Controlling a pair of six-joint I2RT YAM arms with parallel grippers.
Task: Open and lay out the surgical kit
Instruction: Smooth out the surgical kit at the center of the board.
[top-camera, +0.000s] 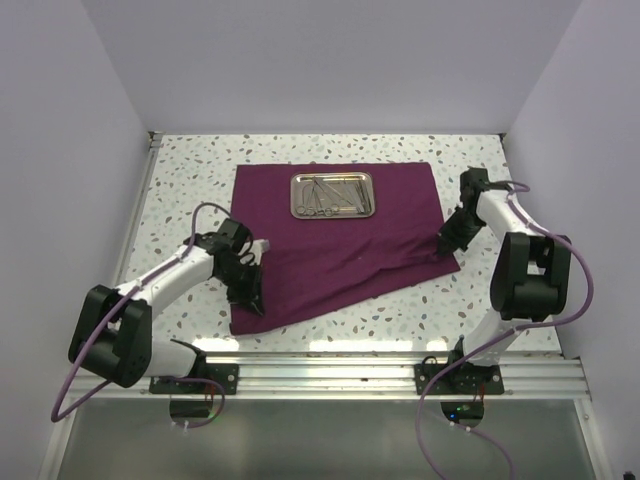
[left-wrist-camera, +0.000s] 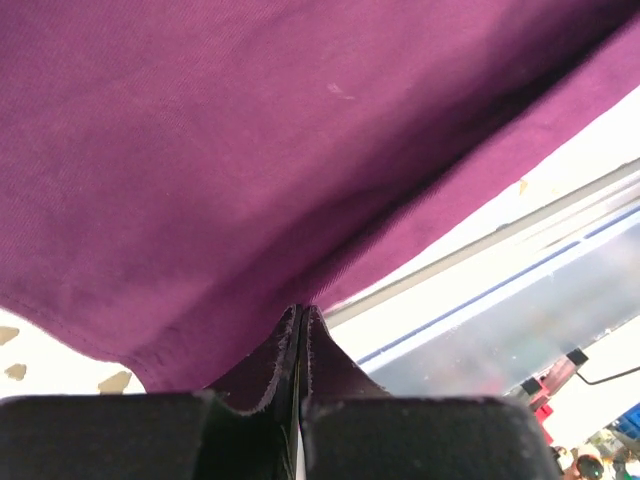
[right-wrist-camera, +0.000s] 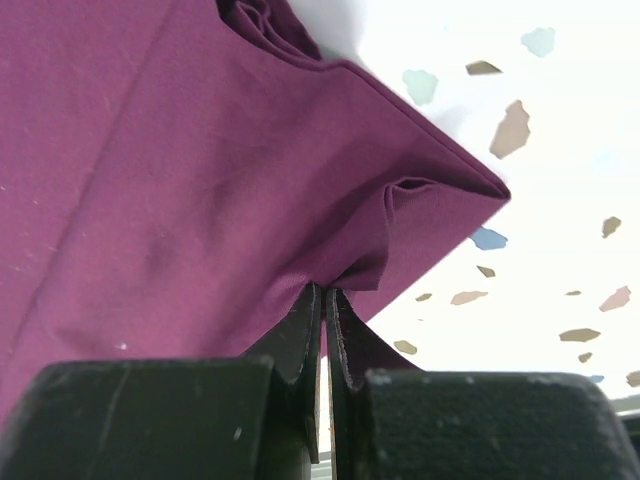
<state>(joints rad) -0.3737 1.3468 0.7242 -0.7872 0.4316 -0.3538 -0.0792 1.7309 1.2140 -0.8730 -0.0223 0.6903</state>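
Observation:
The dark purple cloth wrap (top-camera: 340, 240) lies spread on the speckled table, with a fold ridge running across its near half. A small shiny steel tray (top-camera: 332, 194) sits on its far part and holds several thin silver instruments (top-camera: 330, 195). My left gripper (top-camera: 252, 298) is shut on the cloth's near left corner; the cloth (left-wrist-camera: 250, 170) fills the left wrist view above the pinched fingertips (left-wrist-camera: 285, 335). My right gripper (top-camera: 447, 243) is shut on the cloth's right near corner, where the cloth (right-wrist-camera: 200, 170) bunches at the fingertips (right-wrist-camera: 305, 325).
White walls enclose the table on three sides. An aluminium rail (top-camera: 330, 370) with the arm bases runs along the near edge, with cables beside it. The speckled tabletop (top-camera: 190, 180) shows to the left and right (top-camera: 480, 300) of the cloth.

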